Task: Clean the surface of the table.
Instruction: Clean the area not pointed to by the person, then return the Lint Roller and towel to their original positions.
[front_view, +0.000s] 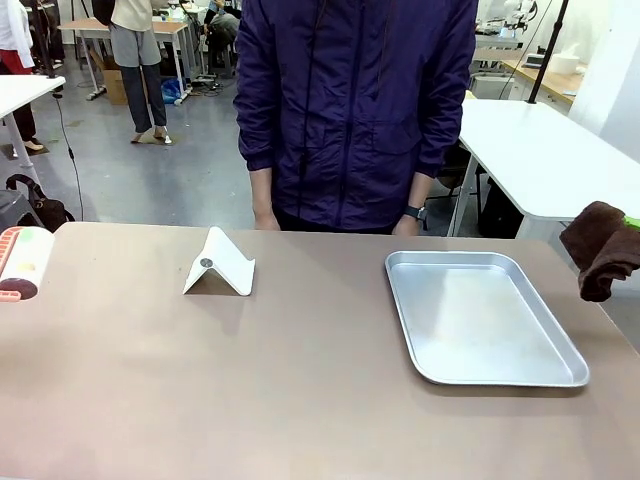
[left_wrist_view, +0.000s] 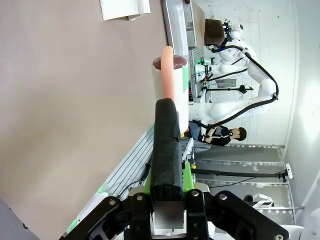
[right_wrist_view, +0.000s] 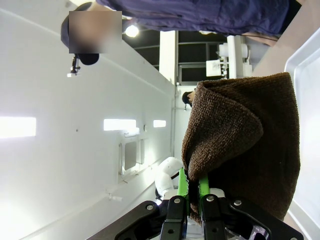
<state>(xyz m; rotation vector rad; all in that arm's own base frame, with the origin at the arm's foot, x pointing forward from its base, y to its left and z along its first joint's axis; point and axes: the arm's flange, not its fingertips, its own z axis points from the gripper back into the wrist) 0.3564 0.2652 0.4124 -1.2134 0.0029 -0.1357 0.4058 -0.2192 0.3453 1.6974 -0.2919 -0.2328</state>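
Note:
The table (front_view: 250, 380) has a brownish top and spans the front view. At its far left edge a lint roller (front_view: 22, 262) hovers well over the surface. In the left wrist view my left gripper (left_wrist_view: 167, 177) is shut on the lint roller's black handle (left_wrist_view: 166, 140), and the pale roll (left_wrist_view: 171, 75) points away above the table (left_wrist_view: 75, 100). My right gripper (right_wrist_view: 192, 185) is shut on a dark brown cloth (right_wrist_view: 240, 145). That cloth (front_view: 600, 248) hangs at the table's right edge, raised off the top.
A silver metal tray (front_view: 480, 315) lies on the right half of the table. A white folded stand (front_view: 220, 265) sits left of centre near the far edge. A person in a dark blue jacket (front_view: 355, 100) stands close behind the far edge, hands down.

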